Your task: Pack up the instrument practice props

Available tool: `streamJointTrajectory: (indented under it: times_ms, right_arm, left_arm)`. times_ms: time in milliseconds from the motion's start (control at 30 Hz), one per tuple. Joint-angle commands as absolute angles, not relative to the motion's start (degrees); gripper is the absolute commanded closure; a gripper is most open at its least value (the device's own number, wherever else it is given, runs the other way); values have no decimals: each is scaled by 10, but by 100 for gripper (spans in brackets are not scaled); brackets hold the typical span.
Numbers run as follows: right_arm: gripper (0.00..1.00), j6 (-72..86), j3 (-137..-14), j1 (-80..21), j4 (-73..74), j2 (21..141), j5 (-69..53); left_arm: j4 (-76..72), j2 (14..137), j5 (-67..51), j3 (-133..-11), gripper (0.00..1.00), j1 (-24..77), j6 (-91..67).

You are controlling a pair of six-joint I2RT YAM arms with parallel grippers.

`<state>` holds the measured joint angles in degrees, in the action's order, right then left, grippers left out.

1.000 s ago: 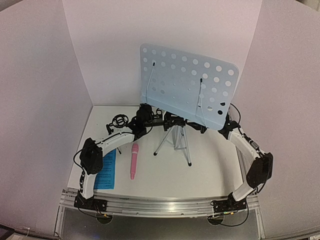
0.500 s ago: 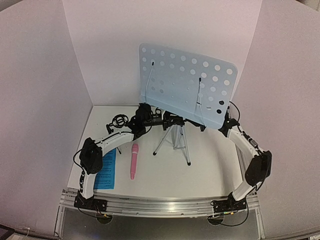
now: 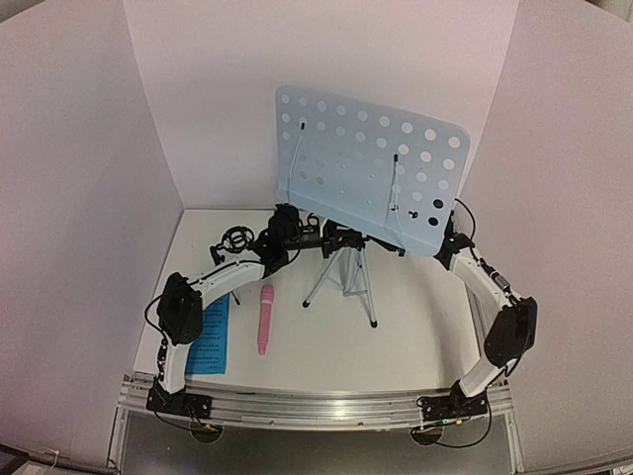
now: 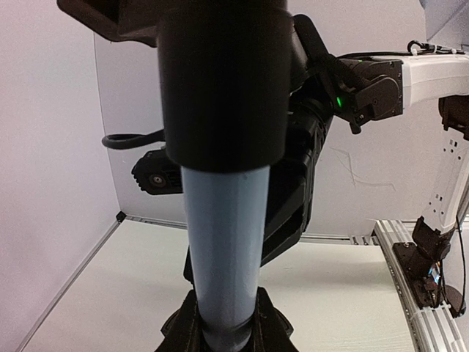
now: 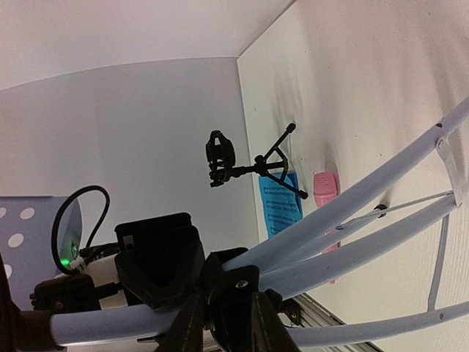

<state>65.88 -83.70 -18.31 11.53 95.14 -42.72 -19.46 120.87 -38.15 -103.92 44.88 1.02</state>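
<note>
The pale-blue perforated music stand (image 3: 371,168) stands on its silver tripod (image 3: 341,282) mid-table. My left gripper (image 3: 326,238) is shut on the stand's pole (image 4: 223,249), which runs up between its fingertips (image 4: 223,331). My right gripper (image 3: 381,247) reaches in under the desk from the right. It is shut on the black hub (image 5: 242,290) where the tripod legs meet, jaws (image 5: 229,323) on either side. The pink microphone (image 3: 265,319) lies on the table left of the tripod. The blue sheet-music pages (image 3: 209,336) lie flat at the left. The black mic stand (image 3: 235,242) stands at the back left.
White walls close in the table at the back and both sides. A metal rail (image 3: 316,406) runs along the near edge with both arm bases. The right arm (image 4: 432,73) shows in the left wrist view. The microphone (image 5: 325,187), pages (image 5: 278,205) and mic stand (image 5: 242,165) show in the right wrist view.
The music stand's desk has shifted slightly up and left with both grippers on the stand; the right arm moved a little with it. Nothing else moved.
</note>
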Motion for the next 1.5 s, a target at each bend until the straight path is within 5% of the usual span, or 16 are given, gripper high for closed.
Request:
streamJointTrajectory:
  times_ms: [0,267,433,633,900,1467]
  right_arm:
    - [71,693,-853,-200,115,947,-480]
    - [52,723,-834,-201,177,911,-415]
    - [51,715,-853,-207,200,923,-404]
    - [66,717,-856,-214,198,935,-393]
    - [64,719,-880,-213,198,953,-383]
    - [100,689,-863,-207,194,949,-373]
  left_arm:
    - [-180,1206,-382,-1049,100,450,61]
    - [-185,1206,-383,-1048,100,450,64]
    - [-189,1205,-386,-1046,100,449,64]
    - [-194,1206,-385,-1048,100,449,63]
    - [-200,1205,-386,-1044,100,449,58]
    - [-198,1211,-383,-1053,100,446,50]
